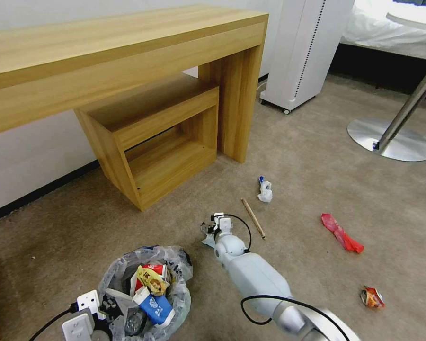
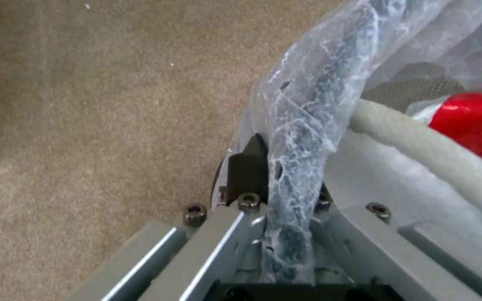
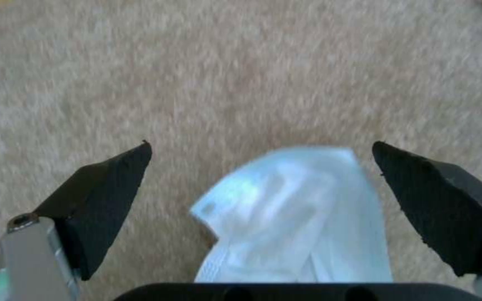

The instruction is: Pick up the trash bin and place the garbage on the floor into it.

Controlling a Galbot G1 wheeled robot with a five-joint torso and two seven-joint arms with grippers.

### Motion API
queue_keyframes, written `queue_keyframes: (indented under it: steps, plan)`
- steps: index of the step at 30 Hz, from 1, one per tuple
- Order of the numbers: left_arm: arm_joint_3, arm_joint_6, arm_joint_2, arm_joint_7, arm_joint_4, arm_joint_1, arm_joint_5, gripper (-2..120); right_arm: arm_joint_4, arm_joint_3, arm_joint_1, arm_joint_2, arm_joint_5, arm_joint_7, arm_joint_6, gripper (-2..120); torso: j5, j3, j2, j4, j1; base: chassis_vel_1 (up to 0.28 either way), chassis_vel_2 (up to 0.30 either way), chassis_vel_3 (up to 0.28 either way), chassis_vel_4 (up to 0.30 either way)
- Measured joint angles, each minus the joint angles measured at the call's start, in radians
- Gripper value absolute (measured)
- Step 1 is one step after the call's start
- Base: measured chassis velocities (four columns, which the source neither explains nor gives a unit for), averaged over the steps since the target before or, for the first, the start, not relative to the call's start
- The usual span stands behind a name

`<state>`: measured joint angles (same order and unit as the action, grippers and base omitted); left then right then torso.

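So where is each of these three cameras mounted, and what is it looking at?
Head view: on the robot's head, looking down at the carpet; shows the right gripper low over a face mask and the left gripper at the trash bin.
Left wrist view: on the left arm; its fingers clamp the bin's bagged rim.
Right wrist view: on the right arm, facing the floor; its open fingers straddle the face mask.
Shared: head and left wrist views both show the bin.
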<state>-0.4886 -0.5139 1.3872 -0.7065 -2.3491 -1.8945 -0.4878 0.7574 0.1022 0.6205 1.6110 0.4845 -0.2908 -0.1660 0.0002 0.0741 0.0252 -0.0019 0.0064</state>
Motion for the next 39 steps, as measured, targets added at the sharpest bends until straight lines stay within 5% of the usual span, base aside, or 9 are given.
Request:
queue_keyframes:
  steps: [30, 39]
  plan:
    - [0.055, 0.032, 0.027, 0.034, 0.012, -0.027, 0.095, 0, -0.207, -0.065, -0.022, -0.002, -0.180, 0.077, 0.117, 97, 0.0000, 0.000, 0.000, -0.0003, 0.000, 0.000, 0.000, 0.000, 0.000]
    - [0.058, 0.041, 0.021, 0.041, 0.019, -0.028, 0.108, 0, -0.213, -0.064, -0.018, -0.003, -0.177, 0.116, 0.151, 68, -0.0002, 0.000, 0.000, -0.0003, 0.000, 0.000, 0.000, 0.000, 0.000]
